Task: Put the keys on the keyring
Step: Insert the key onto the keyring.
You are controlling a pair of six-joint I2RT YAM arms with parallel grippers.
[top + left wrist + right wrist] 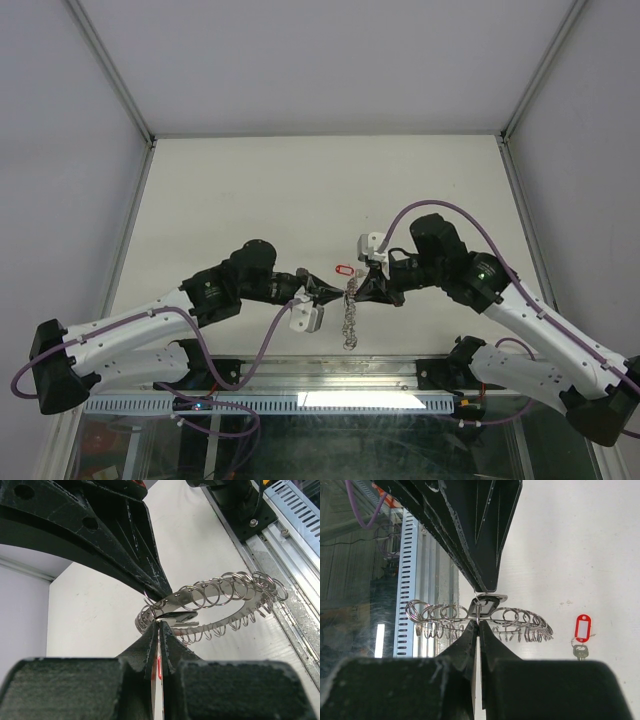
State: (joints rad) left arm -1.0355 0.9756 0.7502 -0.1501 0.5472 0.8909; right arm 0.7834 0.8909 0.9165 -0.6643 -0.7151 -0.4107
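The right end effector (477, 626) clamps the keyring (440, 614) by its rim, above the worktop (300, 190). The left end effector (160, 627) is closed on the keyring's rim. Slight misalignment could miss the wire loop or twist the keyring loose.

One keyring (349, 318), one red-tagged key (581, 630), one left pincer (338, 293), one right pincer (360, 289)
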